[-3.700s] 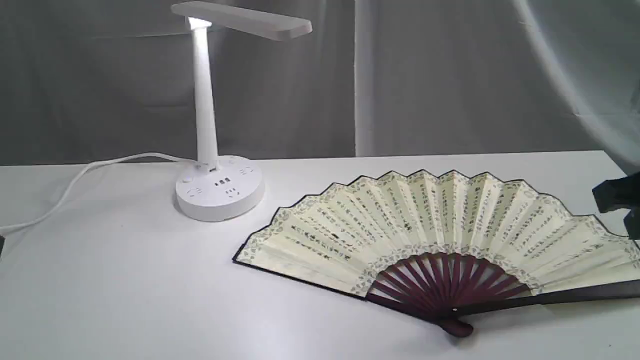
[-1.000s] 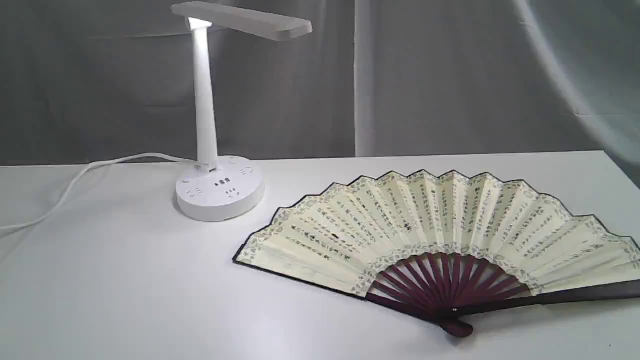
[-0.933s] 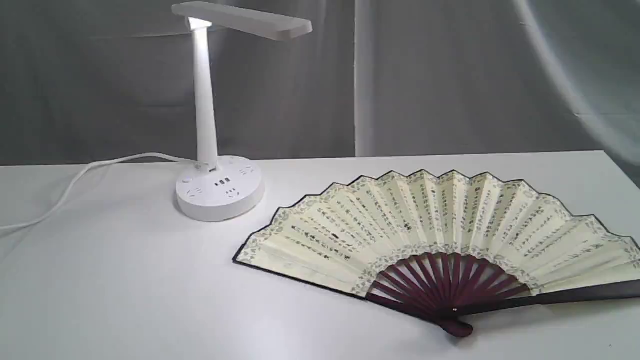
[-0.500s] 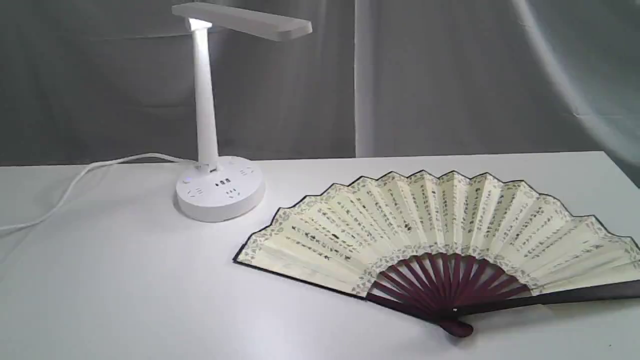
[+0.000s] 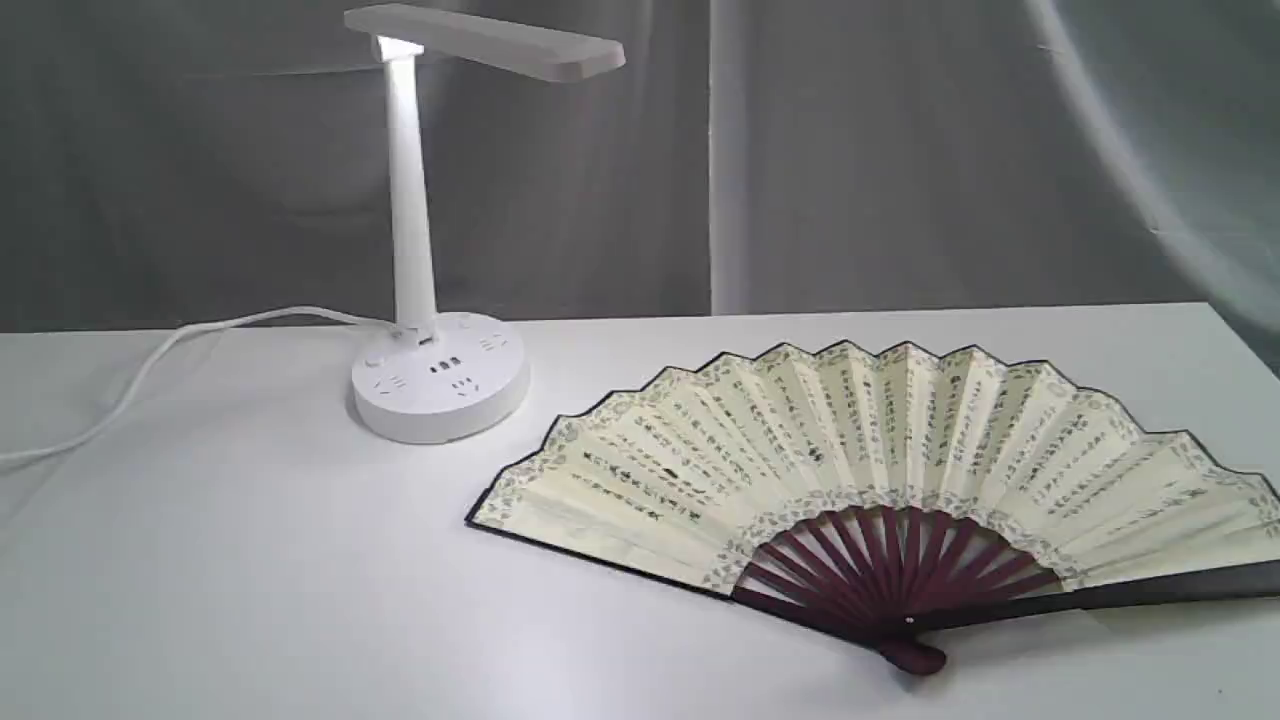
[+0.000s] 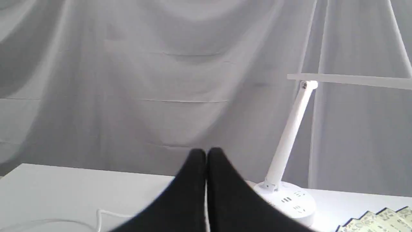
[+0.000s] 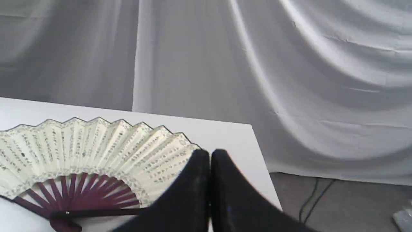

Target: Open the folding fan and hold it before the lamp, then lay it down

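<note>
The folding fan (image 5: 860, 460) lies fully spread and flat on the white table, maroon ribs meeting at the pivot near the front; it also shows in the right wrist view (image 7: 96, 151). The lamp (image 5: 440, 385) stands at the back left, its flat head over the stem, and appears in the left wrist view (image 6: 289, 135). Neither gripper shows in the exterior view. My left gripper (image 6: 206, 154) is shut and empty, drawn back from the lamp's base. My right gripper (image 7: 210, 156) is shut and empty, drawn back from the fan.
The lamp's white cord (image 5: 150, 370) trails off to the left across the table (image 5: 250, 560). A grey curtain (image 5: 900, 150) hangs behind. Past the table's right edge (image 7: 260, 161), floor and cables show.
The dark gripper part seen at the right edge 3.7 s ago has left the exterior view. The fan and lamp have stayed in place.
</note>
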